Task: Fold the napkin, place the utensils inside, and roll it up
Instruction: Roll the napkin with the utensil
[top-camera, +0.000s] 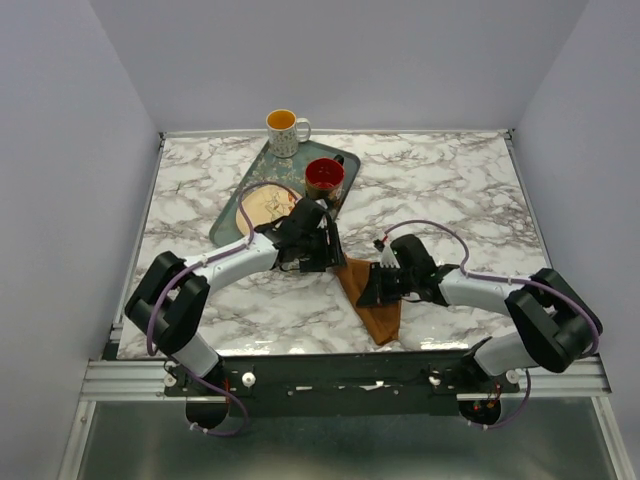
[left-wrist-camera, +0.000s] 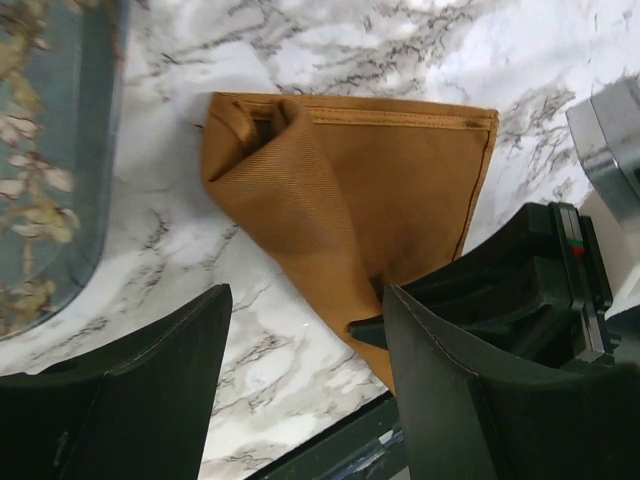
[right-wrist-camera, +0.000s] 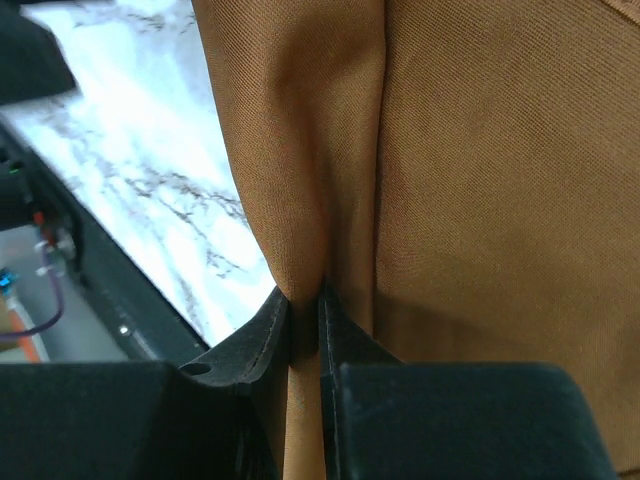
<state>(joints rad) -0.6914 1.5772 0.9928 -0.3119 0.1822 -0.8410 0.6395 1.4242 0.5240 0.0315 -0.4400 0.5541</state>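
The right gripper (right-wrist-camera: 305, 312) pinches a raised fold of the napkin (right-wrist-camera: 480, 200), lying folded midway along the near edge of the table (top-camera: 450, 190), while the left gripper (left-wrist-camera: 307, 305) hangs wide apart, empty.

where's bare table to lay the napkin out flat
Biggest bare patch: back right, between the red mug and the table edge. Smaller one: front, between left arm and napkin. Crowded in the middle, where left gripper and right gripper meet.
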